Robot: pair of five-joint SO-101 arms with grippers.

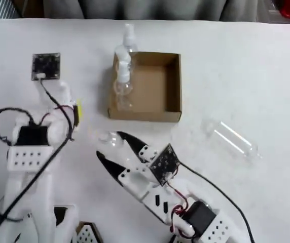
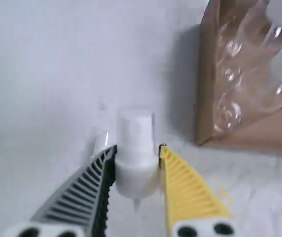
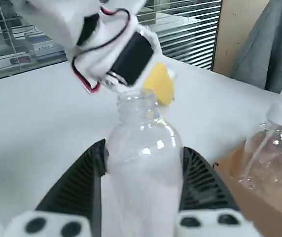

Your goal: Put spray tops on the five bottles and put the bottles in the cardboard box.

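1. Left gripper [image 2: 137, 148] clamps a white plastic spray top [image 2: 135, 123], near the brown cardboard box [image 1: 157, 88].
2. Right gripper [image 3: 143, 148] grips an uncapped clear plastic bottle [image 3: 143, 173].
3. Spray-topped clear bottles [image 1: 123, 86] lean at the box's left wall.
4. Another clear bottle [image 1: 231, 137] lies on the white table [image 1: 246, 66], right of the box.

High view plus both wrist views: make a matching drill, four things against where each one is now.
Things
1. spray top
2. topless bottle
3. bottle lying on its side
4. capped bottles

Places
A. on the table, apart from both arms and the box
B. between the fingers of the right gripper
C. in the cardboard box, by one wall
D. between the fingers of the left gripper

Pairs: 1-D, 2-B, 3-A, 4-C
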